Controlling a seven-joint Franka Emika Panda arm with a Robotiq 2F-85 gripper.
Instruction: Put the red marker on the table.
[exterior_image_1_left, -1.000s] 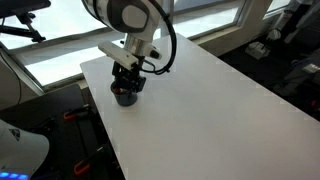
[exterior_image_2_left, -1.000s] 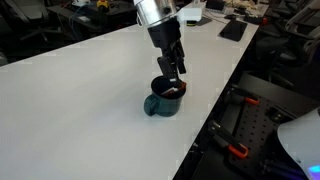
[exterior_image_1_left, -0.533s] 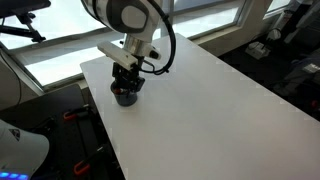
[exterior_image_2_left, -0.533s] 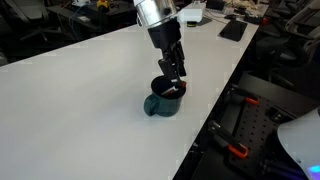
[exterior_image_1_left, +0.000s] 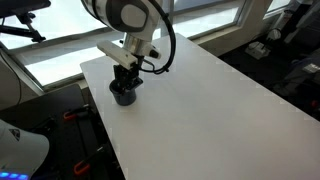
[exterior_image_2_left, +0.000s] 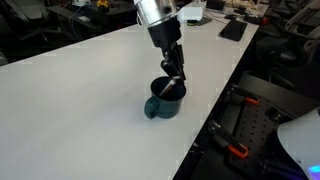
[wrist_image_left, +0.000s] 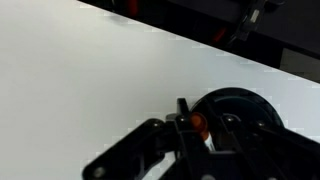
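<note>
A dark round cup (exterior_image_1_left: 122, 97) (exterior_image_2_left: 161, 104) stands on the white table (exterior_image_1_left: 210, 95) (exterior_image_2_left: 70, 110) near its edge. My gripper (exterior_image_1_left: 127, 84) (exterior_image_2_left: 173, 86) (wrist_image_left: 197, 126) reaches down into the cup's mouth. In the wrist view the red marker (wrist_image_left: 198, 122) shows as a small orange-red tip pinched between the two dark fingers, right at the rim of the cup (wrist_image_left: 248, 104). The jaws are shut on it. The rest of the marker is partly hidden by the fingers and the cup. In the first exterior view the marker is hidden by the gripper.
The table edge runs close beside the cup, with black equipment and red clamps (exterior_image_2_left: 238, 152) on the floor below. A dark flat object (exterior_image_2_left: 233, 30) and other clutter lie at the far end of the table. Windows (exterior_image_1_left: 60, 50) run behind the table.
The jaws have closed from wide apart onto the marker's tip inside the cup. The arm and the cup have stayed in place.
</note>
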